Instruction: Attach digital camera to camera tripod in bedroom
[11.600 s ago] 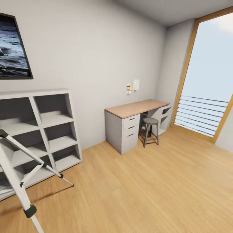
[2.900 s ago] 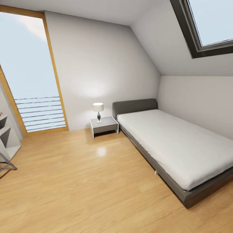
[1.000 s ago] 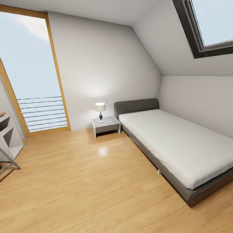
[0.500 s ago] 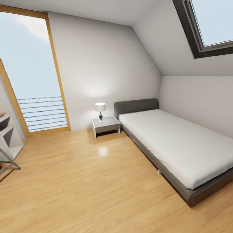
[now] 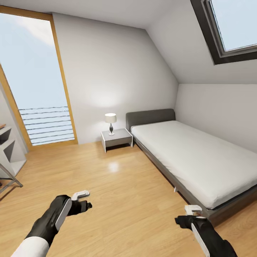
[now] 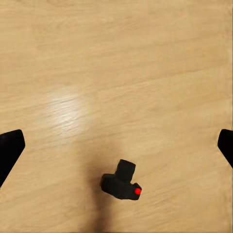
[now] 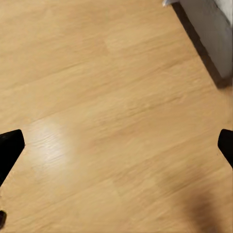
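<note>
Digital camera point(image 6: 122, 181) alone on bare plank floor point(image 5: 135, 200), both hands released, left hand point(image 5: 81, 200), right hand point(image 5: 191, 215) near bed point(image 5: 200, 160) edge

We hold both arms low and forward in the head view — black forearms, white upper sleeve on the left. Our left gripper point(image 5: 81, 200) points ahead and inward; our right gripper point(image 5: 189, 215) sits lower, near the frame's bottom edge. In both wrist views our jaws stand wide apart — nothing lies between them.
</note>
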Available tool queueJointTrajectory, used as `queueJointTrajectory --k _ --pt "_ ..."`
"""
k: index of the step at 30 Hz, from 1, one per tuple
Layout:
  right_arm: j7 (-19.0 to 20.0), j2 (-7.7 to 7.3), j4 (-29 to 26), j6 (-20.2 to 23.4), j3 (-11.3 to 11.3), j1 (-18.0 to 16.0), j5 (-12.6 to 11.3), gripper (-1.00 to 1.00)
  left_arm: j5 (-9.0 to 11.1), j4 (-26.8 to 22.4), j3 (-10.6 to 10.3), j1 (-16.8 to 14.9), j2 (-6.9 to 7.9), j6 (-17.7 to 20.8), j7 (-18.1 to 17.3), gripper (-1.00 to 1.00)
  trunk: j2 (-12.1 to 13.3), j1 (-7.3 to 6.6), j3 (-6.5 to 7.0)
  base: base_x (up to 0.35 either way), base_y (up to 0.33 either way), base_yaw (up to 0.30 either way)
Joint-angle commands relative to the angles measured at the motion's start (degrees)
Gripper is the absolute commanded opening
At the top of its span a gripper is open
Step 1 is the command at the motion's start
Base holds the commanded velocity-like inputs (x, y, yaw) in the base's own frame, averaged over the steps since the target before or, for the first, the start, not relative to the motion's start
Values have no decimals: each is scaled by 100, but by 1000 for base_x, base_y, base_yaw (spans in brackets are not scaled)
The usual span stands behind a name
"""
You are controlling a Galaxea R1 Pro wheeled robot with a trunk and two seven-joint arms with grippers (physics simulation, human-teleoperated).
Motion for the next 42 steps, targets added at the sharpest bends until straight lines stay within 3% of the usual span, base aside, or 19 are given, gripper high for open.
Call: queueJointTrajectory --k 1,3,4,8,20,34,42 --pt "-2 -5 -103 54 0 -70 -71 100 53 -37 9 -88 -76 44 8 100 -4 0 -8 0 0 0" --pt "-6 13 -440 98 -93 -194 -180 100 182 -175 8 -244 -319 67 7 100 -4 0 -8 0 0 0" --pt "-9 40 -901 143 -321 -271 -243 100 293 -342 5 -341 -610 40 15 100 -4 0 -8 0 0 0" --pt "2 35 -1206 317 -466 -306 -305 100 363 -454 8 -380 -759 -23 19 100 -4 0 -8 0 0 0" --pt "162 0 -1404 931 -573 -328 -334 100 404 -522 -21 -406 -943 -191 100 100 -4 0 -8 0 0 0" --pt "240 -11 -1415 1008 -605 -333 -329 100 409 -493 -38 -408 -1213 -212 584 100 -4 0 -8 0 0 0" --pt "243 -7 -1416 1025 -606 -330 -324 100 406 -530 -45 -408 -1282 -212 676 100 -325 176 -151 0 0 0"
